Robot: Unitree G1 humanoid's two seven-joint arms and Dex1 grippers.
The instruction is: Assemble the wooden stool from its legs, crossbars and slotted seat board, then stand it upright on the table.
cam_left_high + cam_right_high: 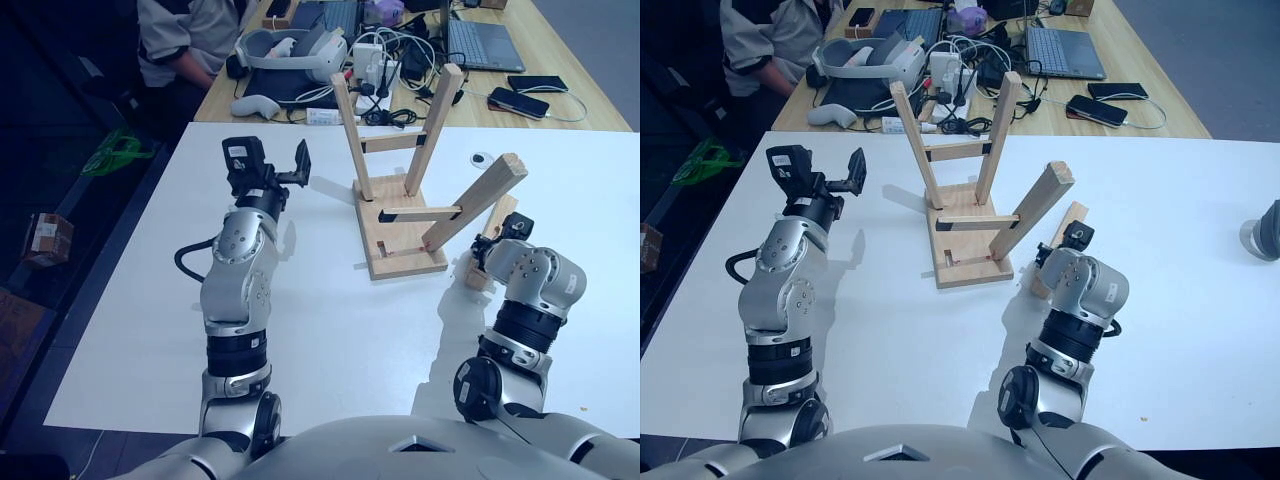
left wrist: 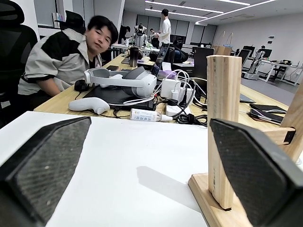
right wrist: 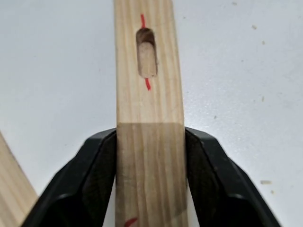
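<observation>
The stool stands upside down mid-table: its seat board lies flat with three legs pointing up. Two far legs are joined by a crossbar. A tilted near leg meets a second crossbar. My right gripper is shut on a loose wooden leg, which has a slot with red marks and lies on the table just right of the seat board. My left gripper hovers open, left of the stool, with nothing between its pads.
A wooden desk behind the white table carries a laptop, a headset, cables and phones. A small round disc lies at the table's far right. A grey object sits at the right edge.
</observation>
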